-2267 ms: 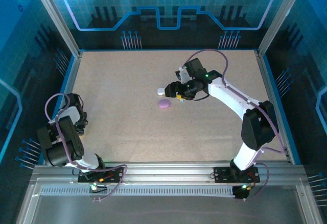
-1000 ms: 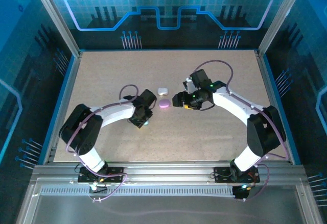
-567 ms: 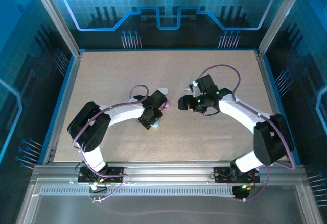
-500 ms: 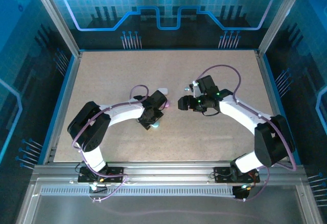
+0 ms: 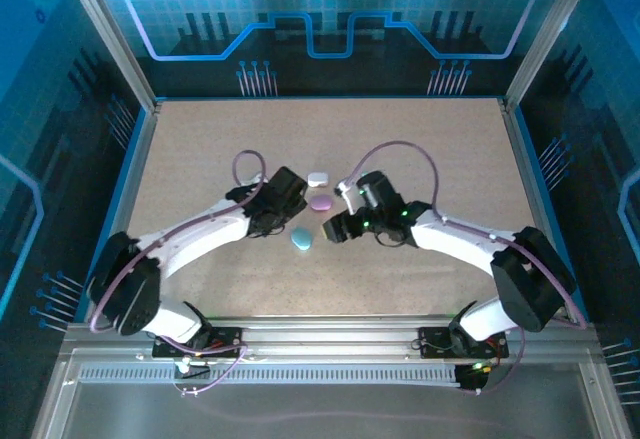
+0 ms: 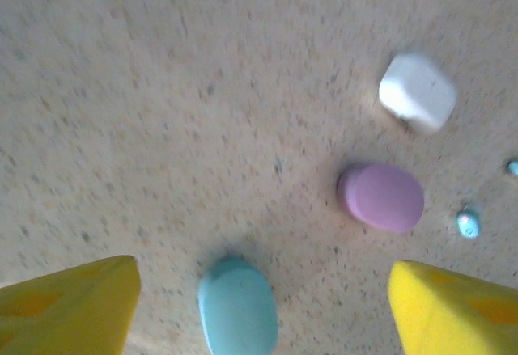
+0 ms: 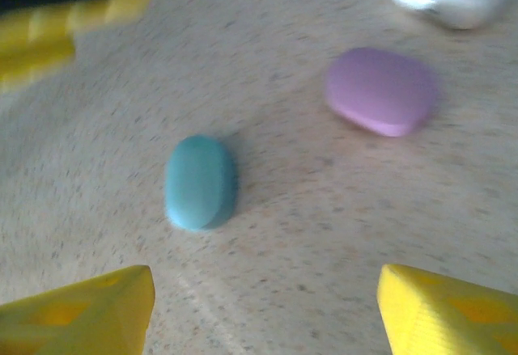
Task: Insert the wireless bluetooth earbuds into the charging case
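Three closed pebble-shaped charging cases lie mid-table: a teal case (image 5: pixel 302 240), a purple case (image 5: pixel 321 202) and a white case (image 5: pixel 318 179). In the left wrist view the teal case (image 6: pixel 237 306) lies loose on the table between my left gripper's (image 6: pixel 259 314) open yellow fingers (image 6: pixel 69 306), touched by neither. Two tiny teal earbuds (image 6: pixel 468 224) lie just right of the purple case (image 6: pixel 380 197). My right gripper (image 7: pixel 265 314) is open and empty, a little short of the teal case (image 7: pixel 200 181). From above, the left gripper (image 5: pixel 288 217) and right gripper (image 5: pixel 335 227) flank the cases.
The left gripper's yellow fingers (image 7: pixel 65 23) show at the top left of the right wrist view, close to the teal case. The white case (image 6: pixel 417 92) lies beyond the purple one. A blue rim (image 5: pixel 130 179) and metal posts border the speckled table.
My left gripper opened, let go of the teal case on the table and drew back up-left. My right arm swung left and nearer, toward the teal case.
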Robot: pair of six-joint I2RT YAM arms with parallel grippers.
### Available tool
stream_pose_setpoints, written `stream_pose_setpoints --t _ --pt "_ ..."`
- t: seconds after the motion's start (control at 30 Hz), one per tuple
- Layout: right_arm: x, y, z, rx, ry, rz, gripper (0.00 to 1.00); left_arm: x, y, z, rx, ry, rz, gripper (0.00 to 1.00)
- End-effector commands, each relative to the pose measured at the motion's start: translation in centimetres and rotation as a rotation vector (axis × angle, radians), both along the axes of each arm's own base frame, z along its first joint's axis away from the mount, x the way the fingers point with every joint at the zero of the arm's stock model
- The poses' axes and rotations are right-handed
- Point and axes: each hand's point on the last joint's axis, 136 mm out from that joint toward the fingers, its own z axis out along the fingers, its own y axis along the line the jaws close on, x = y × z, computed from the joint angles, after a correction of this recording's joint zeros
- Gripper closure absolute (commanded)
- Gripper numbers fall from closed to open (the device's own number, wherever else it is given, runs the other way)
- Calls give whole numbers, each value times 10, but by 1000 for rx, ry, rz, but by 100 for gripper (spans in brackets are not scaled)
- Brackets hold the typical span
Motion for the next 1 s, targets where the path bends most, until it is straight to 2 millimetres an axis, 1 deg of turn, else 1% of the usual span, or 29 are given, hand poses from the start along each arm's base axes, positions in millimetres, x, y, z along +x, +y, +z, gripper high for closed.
stream_pose_setpoints --t 0.0,0.1,0.2,0.27,0.3,0.4,0.53,0.63,0.73,0.97 --pt "-9 32 -4 -44 -220 170 24 12 35 16 111 -127 -66 16" --pt "-16 47 -17 -95 -284 218 22 14 59 39 129 -246 -87 13" --pt "-14 56 -29 -103 -307 226 21 10 81 55 139 -335 -70 10" --pt "-14 62 -34 -105 -311 226 20 5 93 61 137 -372 -44 9" --pt "-10 66 -33 -93 -328 220 19 3 97 63 136 -384 -34 9" --pt "-1 69 -39 -106 -336 185 18 -3 105 65 136 -401 -13 9" --pt "-1 77 -46 -97 -317 209 17 -7 108 63 135 -397 -1 9" --pt "-4 83 -51 -76 -295 230 18 -6 106 62 129 -398 -10 9" --pt "-5 88 -61 -75 -277 246 21 -3 102 62 118 -401 -25 9" --pt "-2 92 -82 -82 -277 297 36 0 98 62 113 -393 -49 9"
